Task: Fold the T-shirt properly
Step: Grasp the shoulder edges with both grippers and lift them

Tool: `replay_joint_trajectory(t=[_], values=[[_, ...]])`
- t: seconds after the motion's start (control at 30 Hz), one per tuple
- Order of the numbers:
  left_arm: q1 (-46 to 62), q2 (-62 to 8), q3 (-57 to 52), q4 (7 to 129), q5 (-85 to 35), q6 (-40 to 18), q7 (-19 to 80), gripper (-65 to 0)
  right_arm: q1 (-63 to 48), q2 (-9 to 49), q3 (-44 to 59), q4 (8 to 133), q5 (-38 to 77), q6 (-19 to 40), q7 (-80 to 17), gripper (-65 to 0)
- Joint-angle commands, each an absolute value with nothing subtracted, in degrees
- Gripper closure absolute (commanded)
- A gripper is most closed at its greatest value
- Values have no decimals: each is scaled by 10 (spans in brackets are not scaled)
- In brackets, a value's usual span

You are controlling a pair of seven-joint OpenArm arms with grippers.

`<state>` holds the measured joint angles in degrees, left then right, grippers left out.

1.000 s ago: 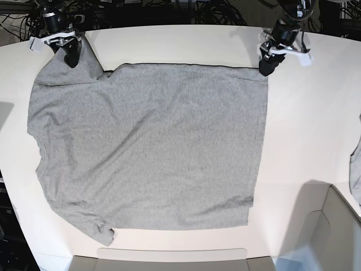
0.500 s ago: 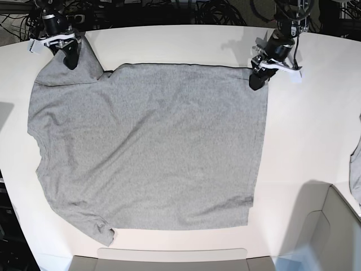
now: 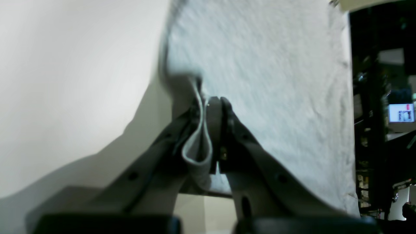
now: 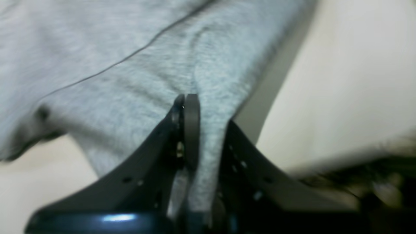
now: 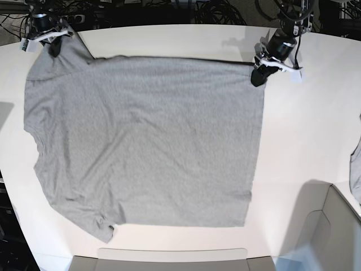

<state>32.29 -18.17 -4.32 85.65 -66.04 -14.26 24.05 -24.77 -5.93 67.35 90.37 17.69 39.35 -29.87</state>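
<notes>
The grey T-shirt [image 5: 146,141] lies spread flat over the white table [image 5: 310,130], its sleeves toward the left of the base view. At the shirt's far right corner my left gripper [image 5: 257,78] is shut on the fabric. The left wrist view shows that left gripper [image 3: 213,102] pinching a small loop of the T-shirt [image 3: 276,65]. On the far left, my right gripper [image 5: 54,46] is shut on the upper sleeve. The right wrist view shows the right gripper [image 4: 186,99] closed on a raised ridge of the T-shirt [image 4: 130,81].
A cardboard box [image 5: 333,226] stands at the front right corner. Another grey garment [image 5: 355,175] hangs at the right edge. A flat tray edge [image 5: 169,257] lies along the table front. Cables [image 5: 214,11] run behind the far edge.
Both grippers have shut on the shirt's far edge. They have just begun to draw it toward the back of the table.
</notes>
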Motion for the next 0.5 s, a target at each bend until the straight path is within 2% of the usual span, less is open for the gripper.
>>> replay_joint_trajectory(t=[0.0, 0.17, 0.47], values=[[354, -185, -56, 861, -663, -120, 261, 0, -250, -54, 691, 921, 185, 400, -287, 0], [407, -185, -111, 912, -663, -120, 261, 0, -250, -56, 731, 934, 182, 400, -287, 0], [441, -184, -158, 1018, -663, -113, 268, 0, -232, -58, 728, 993, 171, 400, -287, 0]])
